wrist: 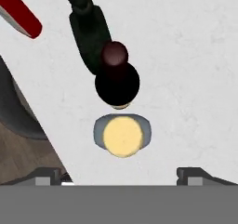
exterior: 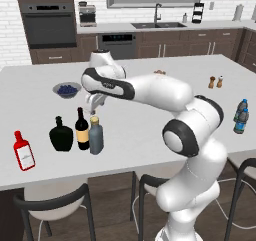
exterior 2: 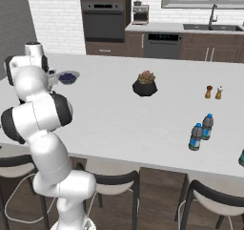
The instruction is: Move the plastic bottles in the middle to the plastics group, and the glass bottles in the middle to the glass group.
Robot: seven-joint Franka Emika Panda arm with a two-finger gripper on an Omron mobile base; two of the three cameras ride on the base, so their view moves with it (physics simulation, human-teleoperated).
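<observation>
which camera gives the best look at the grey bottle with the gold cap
The left base view: the grey bottle stands upright in full profile beside the wine bottle, near the counter's front edge. The hand view looks straight down on it, showing mainly its gold cap and grey shoulders. In the right base view the arm stands before that spot.

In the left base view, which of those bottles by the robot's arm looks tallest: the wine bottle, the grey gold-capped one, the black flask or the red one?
Tallest to shortest:
1. wine bottle
2. grey bottle
3. black flask and red bottle, too alike to rank; the red one also tilts.

Red bottle [wrist: 18,14] — cropped at frame edge
</observation>
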